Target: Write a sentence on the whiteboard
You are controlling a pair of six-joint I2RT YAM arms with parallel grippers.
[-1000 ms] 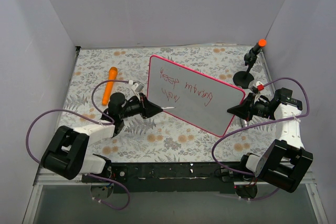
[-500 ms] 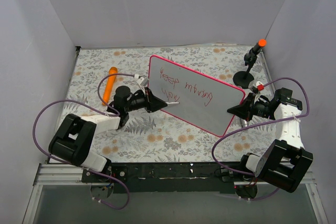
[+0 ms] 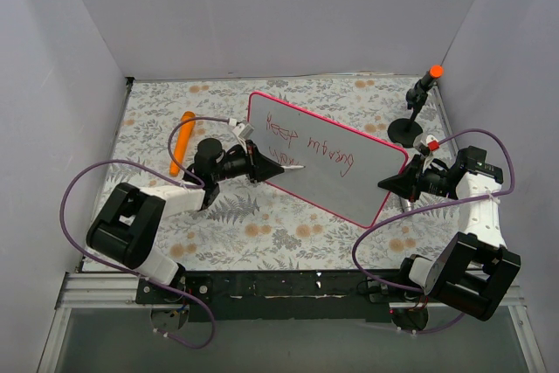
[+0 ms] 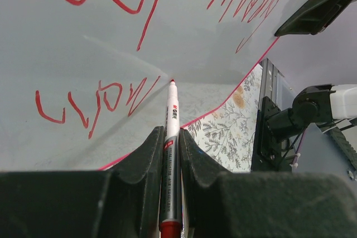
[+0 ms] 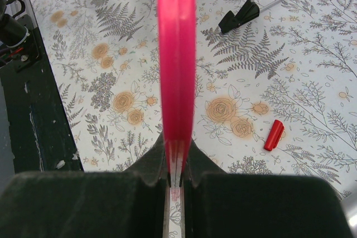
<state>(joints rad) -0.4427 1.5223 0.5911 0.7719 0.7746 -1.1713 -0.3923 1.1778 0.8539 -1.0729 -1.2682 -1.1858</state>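
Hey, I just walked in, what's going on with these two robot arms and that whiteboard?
The arms are writing on the whiteboard. The right gripper is clamped on the board's pink-red frame and steadies it. The left gripper holds a marker, with its tip at or just off the board's surface by the end of the second line. Two lines of red handwriting are already on the board. A red cap lies loose on the floral cloth.
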